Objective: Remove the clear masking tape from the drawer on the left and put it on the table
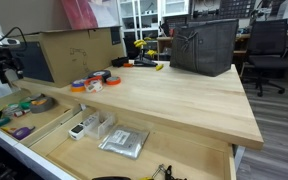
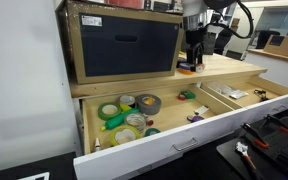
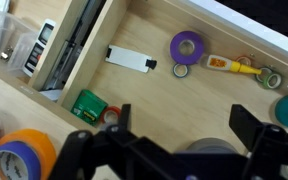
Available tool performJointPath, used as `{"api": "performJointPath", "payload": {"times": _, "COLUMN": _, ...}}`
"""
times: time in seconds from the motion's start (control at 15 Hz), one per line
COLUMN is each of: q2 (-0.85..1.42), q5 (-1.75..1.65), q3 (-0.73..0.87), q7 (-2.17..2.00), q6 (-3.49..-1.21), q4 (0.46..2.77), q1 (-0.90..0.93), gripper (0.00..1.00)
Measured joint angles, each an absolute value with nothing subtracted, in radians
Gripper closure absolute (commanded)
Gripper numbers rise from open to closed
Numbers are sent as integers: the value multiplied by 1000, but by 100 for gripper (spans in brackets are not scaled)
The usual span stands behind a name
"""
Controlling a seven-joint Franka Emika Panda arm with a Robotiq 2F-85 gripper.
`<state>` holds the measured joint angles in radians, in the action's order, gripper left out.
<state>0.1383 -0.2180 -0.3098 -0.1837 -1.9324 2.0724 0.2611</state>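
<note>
The narrow pale-wood drawer (image 2: 154,150) with its white front edge stands pulled out; it also shows in an exterior view (image 1: 42,120) and in the wrist view (image 3: 184,100). It holds several tape rolls. A whitish translucent ring (image 2: 125,134) near its front looks like the clear masking tape. I cannot make the tape out in the wrist view. My gripper (image 3: 184,125) is open and empty. It hangs high over the table edge (image 2: 193,62) and the drawer (image 1: 6,76). A grey roll (image 3: 209,150) lies below it.
Orange, blue and red-black rolls (image 1: 92,83) lie on the butcher-block table (image 1: 164,95) near a cardboard box (image 2: 124,42). A wider drawer (image 1: 114,140) with a clear organiser is open beside the narrow one. A purple roll (image 3: 189,46) and a green box (image 3: 87,104) lie in the drawer.
</note>
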Motion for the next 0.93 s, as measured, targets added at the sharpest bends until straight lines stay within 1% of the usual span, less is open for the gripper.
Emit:
{"api": "performJointPath", "payload": {"times": 0.53, "q2": 162, "q5": -269, "q3": -298, "q7": -228, "q6": -1949, "q4": 2102, "q1": 277, "gripper": 0}}
{"api": "performJointPath", "payload": {"times": 0.93, "q2": 257, "q5": -271, "q3": -298, "q7": -394, "q6": -2081, "q4": 2148, "q1": 349, "gripper": 0}}
